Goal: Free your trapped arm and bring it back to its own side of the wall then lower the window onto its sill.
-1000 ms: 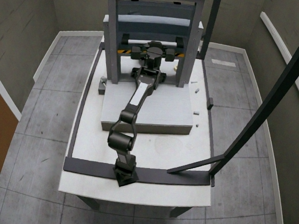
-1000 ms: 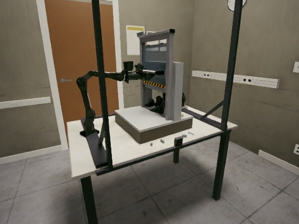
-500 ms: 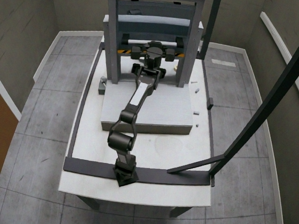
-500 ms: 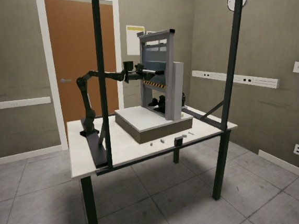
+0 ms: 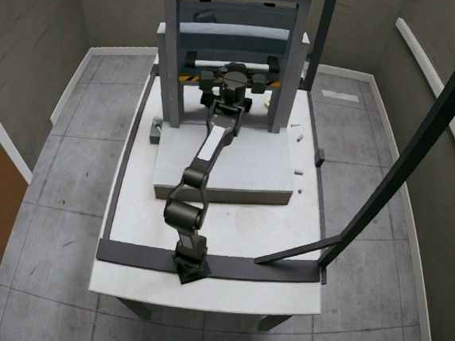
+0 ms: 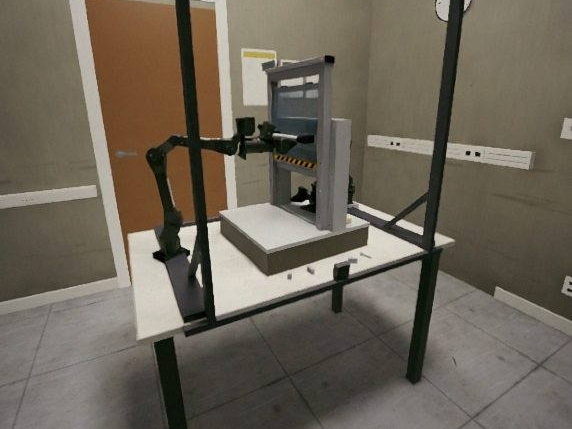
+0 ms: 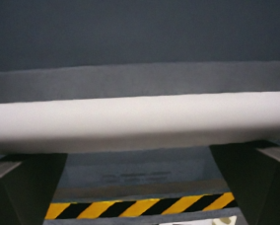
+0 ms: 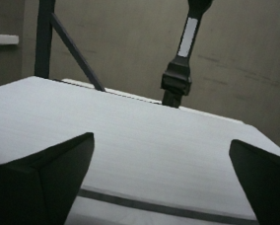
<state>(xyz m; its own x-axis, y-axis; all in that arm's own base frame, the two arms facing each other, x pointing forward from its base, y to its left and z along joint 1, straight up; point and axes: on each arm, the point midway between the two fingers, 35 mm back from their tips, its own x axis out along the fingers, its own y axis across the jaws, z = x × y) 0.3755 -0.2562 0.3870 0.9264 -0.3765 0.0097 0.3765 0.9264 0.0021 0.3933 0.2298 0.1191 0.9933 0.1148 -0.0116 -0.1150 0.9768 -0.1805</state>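
The grey window frame (image 5: 235, 56) stands on a raised white platform (image 5: 227, 164). Its dark sash (image 5: 232, 36) is lifted, with the yellow-black striped bottom edge (image 6: 295, 162) well above the sill. My left gripper (image 5: 232, 81) is open at the sash's white handle bar (image 5: 231, 65). In the left wrist view the bar (image 7: 138, 120) runs across between the spread fingers. My right arm (image 6: 310, 193) lies low in the opening under the sash. Its gripper (image 8: 163, 183) is open and empty, just above the platform, facing the left arm's base (image 8: 176, 81).
Small loose grey blocks (image 5: 299, 137) and a dark block (image 5: 319, 157) lie on the table beside the platform. A grey block (image 5: 156, 129) sits at the frame's other foot. Black cell posts (image 5: 394, 176) rise from the table edge.
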